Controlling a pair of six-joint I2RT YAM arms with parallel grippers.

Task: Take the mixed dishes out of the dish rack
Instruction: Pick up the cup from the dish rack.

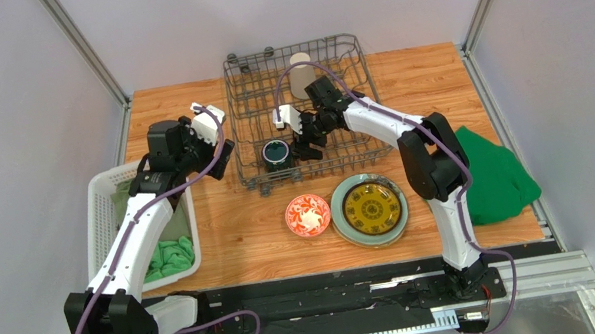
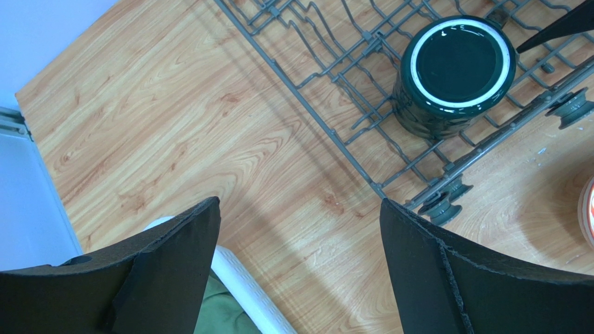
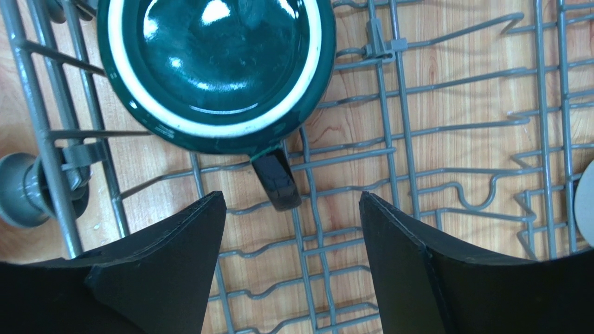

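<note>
Looking down at the dish rack [image 1: 301, 112], I see two of the dishes inside it. The dark teal mug [image 1: 276, 153] stands upside down, mouth down, in the rack's near left corner. The beige tumbler [image 1: 302, 75] sits toward the rack's far side; I cannot tell whether it stands or leans.

My right gripper [image 3: 293, 198] hangs inside the rack, just right of the mug. Its jaws are spread apart and grip nothing. In the right wrist view the mug's handle [image 3: 275, 182] points into the gap between the two fingertips, and I see no contact with either pad.

My left gripper [image 2: 300, 203] hovers outside the rack, off its left side, jaws wide and empty. Below it are the bare tabletop [image 2: 174, 125] and the rim of the white basket [image 1: 103, 216], which lies left of the rack with green cloths [image 1: 170, 257] in it.

In front of the rack's near edge, on the table, the red-and-white bowl [image 1: 308, 215] sits upright. Just right of the bowl, the yellow patterned plate [image 1: 370, 206] lies on the pale green plate [image 1: 343, 230]. Another green cloth [image 1: 495, 176] lies further right of the rack.
</note>
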